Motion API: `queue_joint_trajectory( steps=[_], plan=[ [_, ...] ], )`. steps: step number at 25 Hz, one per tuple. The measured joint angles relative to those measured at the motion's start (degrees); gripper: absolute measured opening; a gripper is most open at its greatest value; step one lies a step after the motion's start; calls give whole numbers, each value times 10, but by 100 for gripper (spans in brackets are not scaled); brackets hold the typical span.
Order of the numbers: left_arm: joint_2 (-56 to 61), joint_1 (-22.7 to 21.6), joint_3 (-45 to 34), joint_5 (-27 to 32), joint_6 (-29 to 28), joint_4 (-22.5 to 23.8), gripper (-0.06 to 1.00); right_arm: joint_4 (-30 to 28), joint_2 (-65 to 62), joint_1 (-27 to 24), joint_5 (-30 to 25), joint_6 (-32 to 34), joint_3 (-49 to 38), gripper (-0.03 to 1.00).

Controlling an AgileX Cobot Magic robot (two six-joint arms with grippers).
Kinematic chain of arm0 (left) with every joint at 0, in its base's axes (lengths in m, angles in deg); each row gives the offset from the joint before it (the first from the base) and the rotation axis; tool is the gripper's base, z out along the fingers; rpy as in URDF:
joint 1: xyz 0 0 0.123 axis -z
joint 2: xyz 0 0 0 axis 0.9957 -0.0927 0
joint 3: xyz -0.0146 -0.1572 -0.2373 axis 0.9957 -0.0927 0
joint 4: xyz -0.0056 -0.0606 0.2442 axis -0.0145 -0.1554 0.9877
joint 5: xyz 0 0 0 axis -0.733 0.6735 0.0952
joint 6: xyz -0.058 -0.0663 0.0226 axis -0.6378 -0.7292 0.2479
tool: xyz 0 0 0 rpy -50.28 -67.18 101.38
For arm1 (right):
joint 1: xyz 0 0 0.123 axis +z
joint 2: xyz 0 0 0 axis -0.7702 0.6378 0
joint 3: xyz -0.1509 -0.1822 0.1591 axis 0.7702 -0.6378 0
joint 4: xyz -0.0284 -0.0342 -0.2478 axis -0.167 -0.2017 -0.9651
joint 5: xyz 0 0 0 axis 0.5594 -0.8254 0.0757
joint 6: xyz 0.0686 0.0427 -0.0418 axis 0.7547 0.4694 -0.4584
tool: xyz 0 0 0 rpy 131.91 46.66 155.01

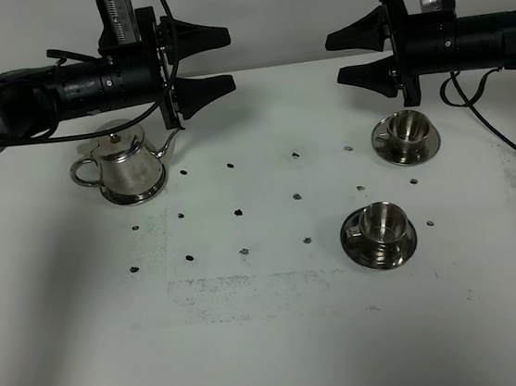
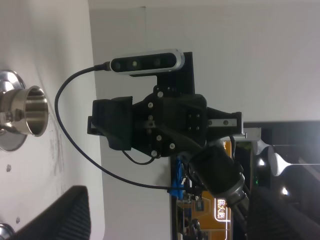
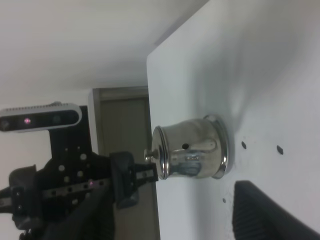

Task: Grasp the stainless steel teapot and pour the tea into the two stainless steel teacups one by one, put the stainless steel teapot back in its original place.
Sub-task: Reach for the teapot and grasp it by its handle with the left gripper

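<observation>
Both pincers are seen spread wide open, with nothing held or touched. The left gripper (image 1: pixel 226 60) is hung in the air above and just right of the stainless steel teapot (image 1: pixel 130 166), fingers pointed toward the middle. The right gripper (image 1: pixel 336 58) is faced back at it, raised near the far teacup (image 1: pixel 408 129). The near teacup (image 1: pixel 381 223) is parked closer to the front, and each cup is sat on its own saucer (image 1: pixel 377 259). The teapot is stood upright at the left of the white table (image 1: pixel 275 340), spout pointed right. The tabletop is dotted with small dark marks (image 1: pixel 238 212) and smudged grey in places. A plain grey wall (image 1: pixel 283 4) is seen behind.
</observation>
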Motion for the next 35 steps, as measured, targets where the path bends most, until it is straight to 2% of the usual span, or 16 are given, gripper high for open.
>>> queue_joint_trajectory(
  steps=[14, 19, 22, 24, 25, 28, 31, 33, 35],
  plan=[
    [0, 0, 0, -1, 3, 0, 64, 0, 0, -1, 3, -8, 0, 53],
    [0, 0, 2, -1, 21, 0, 64, 0, 0, -1, 0, -79, 2, 53],
    [0, 0, 30, -7, 40, 27, 62, -15, 0, -1, -1, -112, 24, 53],
    [0, 0, 66, -25, 28, 73, 58, -54, 0, -1, 1, -114, 54, 52],
    [0, 0, 91, -36, 11, 113, 56, -80, 0, -1, 4, -110, 74, 52],
    [0, 0, 179, -65, -62, 277, 50, -206, 0, -1, 18, -66, 139, 49],
    [0, 3, 274, -72, -147, 483, 47, -375, 0, 0, 33, 1, 201, 45],
    [0, 4, 328, -72, -199, 590, 46, -477, 0, 2, 38, 45, 233, 45],
    [2, 5, 354, -78, -227, 664, 46, -573, 0, 6, 39, 85, 259, 44]
  ],
)
